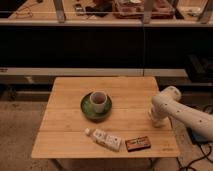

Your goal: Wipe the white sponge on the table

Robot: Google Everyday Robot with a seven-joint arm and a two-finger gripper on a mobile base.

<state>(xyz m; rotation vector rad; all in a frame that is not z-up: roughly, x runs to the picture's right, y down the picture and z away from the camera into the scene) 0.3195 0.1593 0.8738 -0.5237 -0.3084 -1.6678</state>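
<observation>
Presses the gripper [157,120] low near the table's [67,122] right edge, open or closed impossible to tell, probably to hold the unseen sponge flat underneath, well apart from cup [98,101], carton [106,139] and box [137,143].

Table [65,130] under pincer [158,120]

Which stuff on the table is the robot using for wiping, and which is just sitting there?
For the job: the table, the claw low over its right edge. The sponge isn't visible, maybe under the claw.
Just lying about: cup, green saucer, white carton, dark flat box.
</observation>
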